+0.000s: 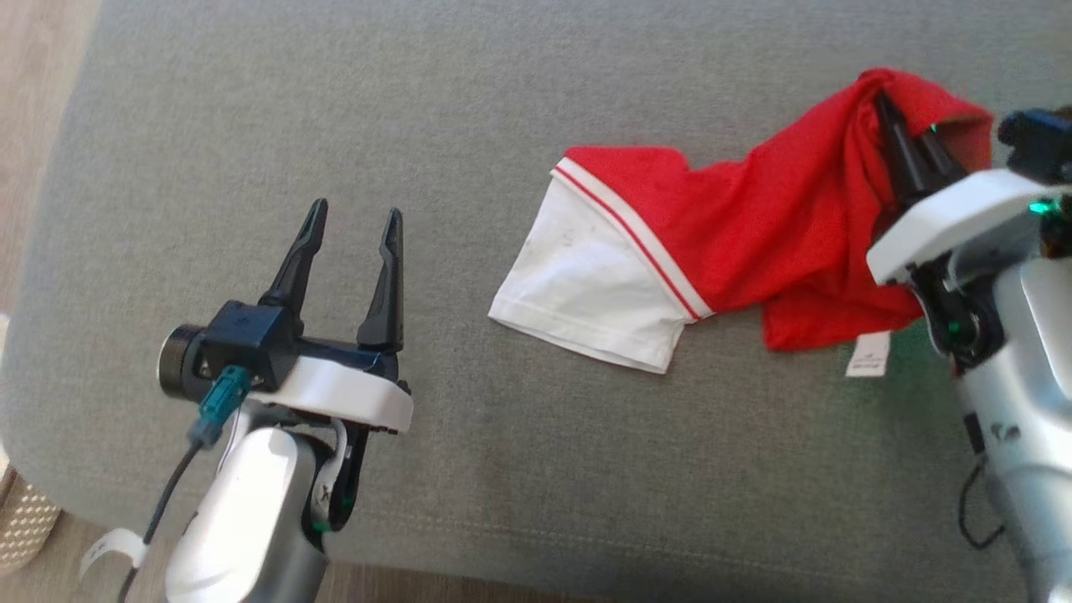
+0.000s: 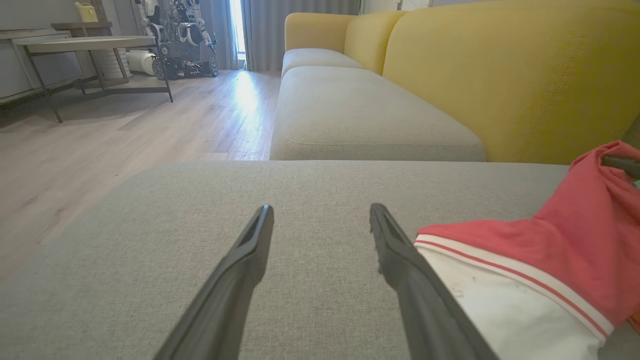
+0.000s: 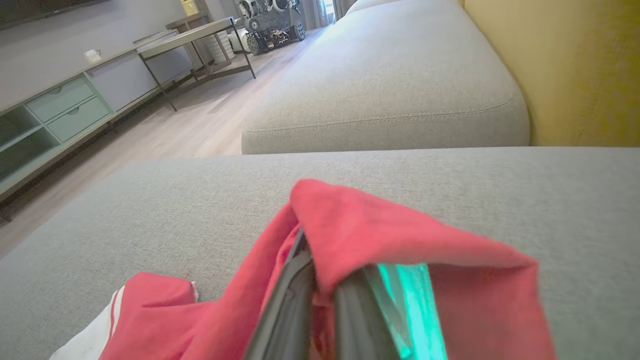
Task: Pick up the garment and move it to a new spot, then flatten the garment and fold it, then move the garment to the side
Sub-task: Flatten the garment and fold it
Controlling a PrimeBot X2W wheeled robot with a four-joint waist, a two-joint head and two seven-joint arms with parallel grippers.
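left gripper: fingers spread wide, nothing between them, bare grey cushion under and ahead of the tips.
left wrist view adds: same wide gap; white sleeve sits just off the outer side of the right-hand finger. They overlap in view; can't tell if they touch.
garment: red, with the white sleeve flat on the cushion, off to the right of the left fingers. Far end is bunched up around the right fingers.
right gripper: fingers pressed together, pinching a red fold.
right wrist view adds: garment tented over the closed fingers, green glow beside the right-hand one.
head view adds: white care tag at the hem, behind the right fingers' base.
hidden: right fingertips buried in cloth.
cut off: garment runs off the frame edge in the left wrist view.
beyond the fingertips: second cushion, yellow backrest, table, parked robot too small for detail, cabinet.
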